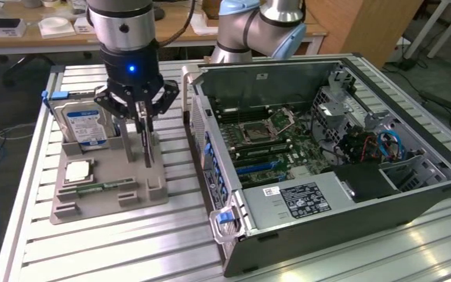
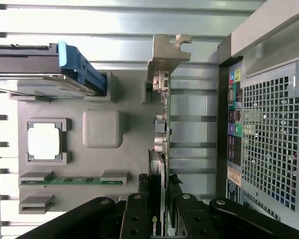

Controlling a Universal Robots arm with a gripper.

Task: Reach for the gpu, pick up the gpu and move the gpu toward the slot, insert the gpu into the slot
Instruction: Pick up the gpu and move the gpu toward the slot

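Pinching gpu (image 1: 148,150) top edge w/ gripper (image 1: 142,114), upright clear of holder (image 1: 131,185); PC case (image 1: 327,223) just beside.

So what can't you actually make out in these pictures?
- gpu faces: wrist view sees it edge-on; jaws cover one end.
- slot groove: exterior view, too small.
- hard drive label text: exterior view, too small.
- computer case interior: wrist view, hidden behind its perforated back panel.
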